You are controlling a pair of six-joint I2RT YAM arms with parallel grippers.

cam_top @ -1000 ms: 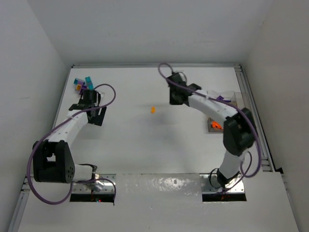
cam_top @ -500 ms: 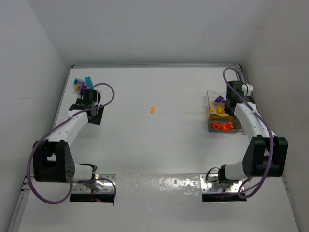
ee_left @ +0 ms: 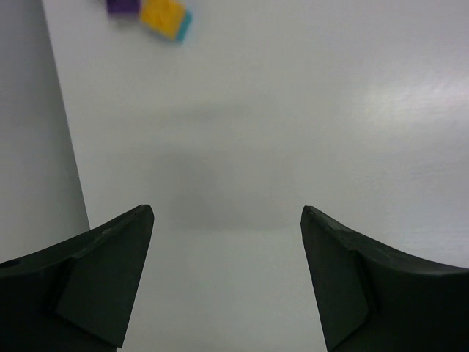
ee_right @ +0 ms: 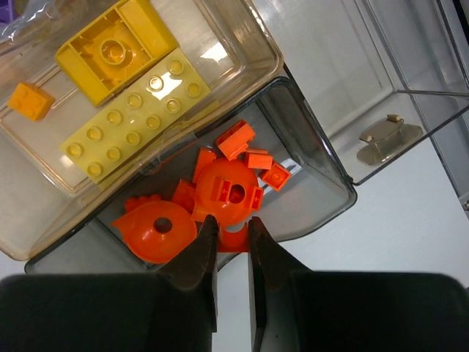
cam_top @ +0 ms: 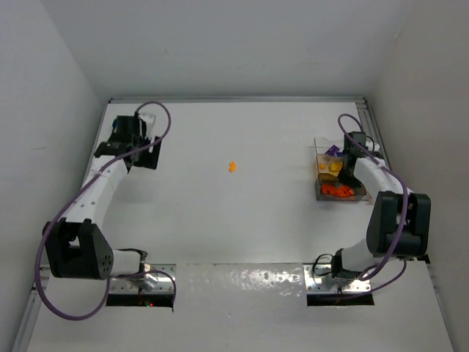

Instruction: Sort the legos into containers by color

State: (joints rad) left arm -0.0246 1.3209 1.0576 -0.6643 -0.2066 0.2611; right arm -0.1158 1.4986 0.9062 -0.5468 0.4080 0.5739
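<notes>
Arms reach to opposite sides of the table (cam_top: 242, 220). The containers (ee_right: 322, 187) sit at its right side, close to the right rail, as joined clear bins.

The right gripper (ee_right: 230, 220) hangs directly above them, over the smoky compartment that holds the orange legos (ee_right: 227, 192): a domed piece, a round holed piece (ee_right: 155, 229) beside it, and several small bricks (ee_right: 236, 139). The neighbouring clear compartment holds yellow: a square brick (ee_right: 117, 48), a long pale plate (ee_right: 135, 117) and one small amber brick (ee_right: 29, 100). Purple pieces (cam_top: 333, 150) lie in the far compartment, seen best from the top view.

Right jaws are drawn narrow, with a thin slit between the fingers. An orange scrap (ee_right: 233, 238) shows in that slit at the tips — cannot tell whether it is pinched or lying in the bin beneath.

The left gripper (ee_left: 227, 211) is at the far left corner of the table, close to the side wall (ee_left: 29, 110). Its jaws are spread wide, with only tabletop showing between them. Just past the fingers, at the top edge of the wrist view, a purple brick (ee_left: 123, 6) touches a yellow brick (ee_left: 163, 15) with a teal edge. Both are loose on the table, apart from the fingers.

One lone orange lego (cam_top: 231, 166) lies mid-table — well apart from both arms and from the containers.
</notes>
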